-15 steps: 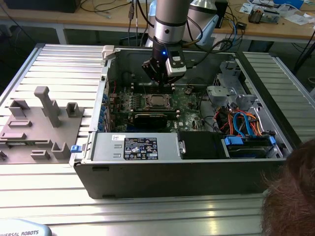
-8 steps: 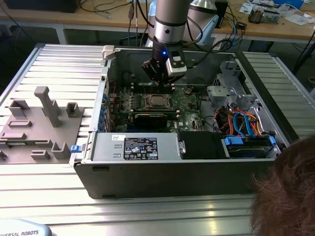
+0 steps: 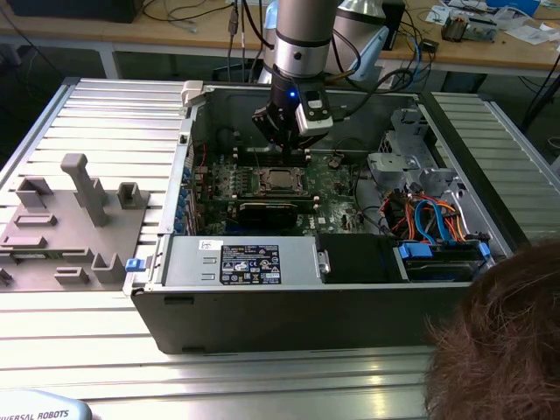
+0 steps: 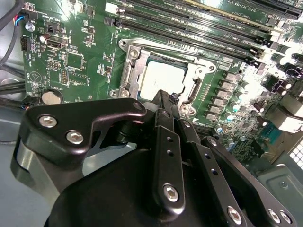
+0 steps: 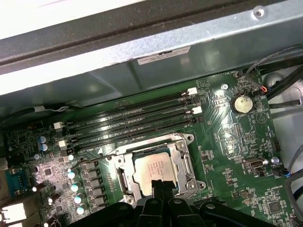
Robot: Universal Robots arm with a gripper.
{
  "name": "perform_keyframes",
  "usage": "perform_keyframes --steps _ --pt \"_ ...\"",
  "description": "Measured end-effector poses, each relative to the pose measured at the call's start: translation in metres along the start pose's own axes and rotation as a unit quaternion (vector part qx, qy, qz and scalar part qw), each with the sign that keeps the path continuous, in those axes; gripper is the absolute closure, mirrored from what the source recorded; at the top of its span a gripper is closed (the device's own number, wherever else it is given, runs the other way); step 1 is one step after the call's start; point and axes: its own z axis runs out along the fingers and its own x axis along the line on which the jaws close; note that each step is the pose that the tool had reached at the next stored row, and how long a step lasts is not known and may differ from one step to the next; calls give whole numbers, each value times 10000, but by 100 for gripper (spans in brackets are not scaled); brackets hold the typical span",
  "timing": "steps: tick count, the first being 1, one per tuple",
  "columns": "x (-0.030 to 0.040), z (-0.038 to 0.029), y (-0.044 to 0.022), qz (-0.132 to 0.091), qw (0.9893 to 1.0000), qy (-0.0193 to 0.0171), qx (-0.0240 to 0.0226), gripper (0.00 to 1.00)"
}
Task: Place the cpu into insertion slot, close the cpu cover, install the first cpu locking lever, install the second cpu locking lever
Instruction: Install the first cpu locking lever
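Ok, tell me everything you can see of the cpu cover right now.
The cpu cover is a thin silvery metal frame with a square window, lying flat and closed over the socket on the green board, beside the long memory slots. The cpu shows through the window, its grey metal top bare. The gripper hangs right over the cover's one edge; whether it touches the frame cannot be told.

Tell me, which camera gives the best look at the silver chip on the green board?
The first wrist view: the chip is evenly lit inside its metal frame, with the gripper covering one edge. The second wrist view shows it washed by glare and partly hidden; the exterior view shows it far off.
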Motion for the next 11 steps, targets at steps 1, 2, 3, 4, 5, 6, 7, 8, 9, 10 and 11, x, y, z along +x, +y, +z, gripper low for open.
perform_keyframes --steps 1,2,3,4,5,6,7,8,9,10,11 --pt "0 0 0 -5 10000 0 0 89" --pt "0 0 0 -13 10000 0 0 89" --pt "0 0 0 -17 10000 0 0 89" --pt "0 0 0 -22 10000 0 0 89" --pt "0 0 0 -29 10000 0 1 89" --pt "0 0 0 -34 10000 0 1 89" --pt "0 0 0 -42 10000 0 1 89" --pt "0 0 0 -48 10000 0 1 89" --pt "0 0 0 -54 10000 0 1 89" --pt "0 0 0 -59 10000 0 1 89" --pt "0 0 0 -67 10000 0 1 89"
